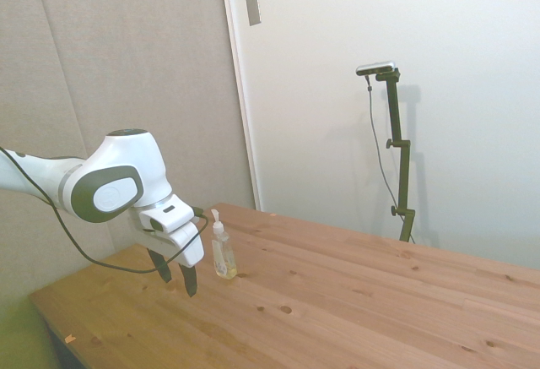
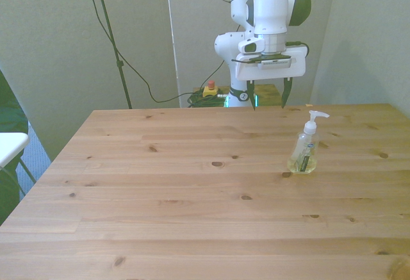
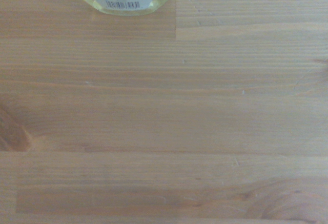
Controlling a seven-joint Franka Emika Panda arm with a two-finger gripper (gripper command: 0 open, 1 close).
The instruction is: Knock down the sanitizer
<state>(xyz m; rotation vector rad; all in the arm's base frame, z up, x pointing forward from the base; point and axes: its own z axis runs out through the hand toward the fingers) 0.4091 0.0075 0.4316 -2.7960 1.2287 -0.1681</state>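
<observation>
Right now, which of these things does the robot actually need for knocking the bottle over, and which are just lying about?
Needed for the job:
- sanitizer, standing upright on the table
- tool, open, apart from the bottle

Just lying about:
- yellow box with a red button on the wooden stand behind the table
- cables
</observation>
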